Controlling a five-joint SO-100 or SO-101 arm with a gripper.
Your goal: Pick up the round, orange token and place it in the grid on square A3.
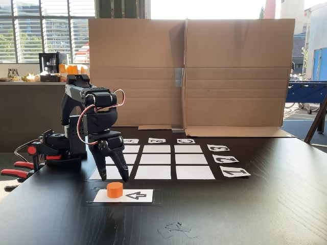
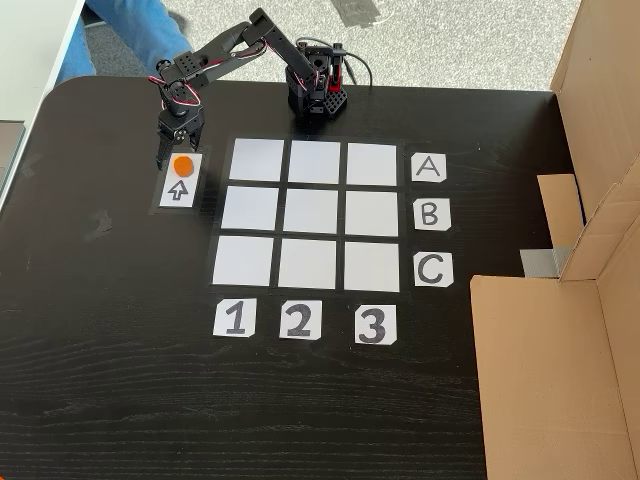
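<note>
Currently: token [image 1: 115, 189], orange plastic puck, on the arrow card [image 1: 138, 195] beside the grid [image 2: 312, 214]; likely light, rigid, slick-sided. Grip across its diameter. My end effector [image 1: 117, 172] hangs released just above.

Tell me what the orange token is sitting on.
The token rests on a white card printed with a black arrow pointing at it, outside the grid. The card patch under the token is covered. The gripper hangs just over it.

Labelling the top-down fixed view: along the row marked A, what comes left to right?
Arrow card with the token under the tool → three white cells, the last being square A3 → A card.
</note>
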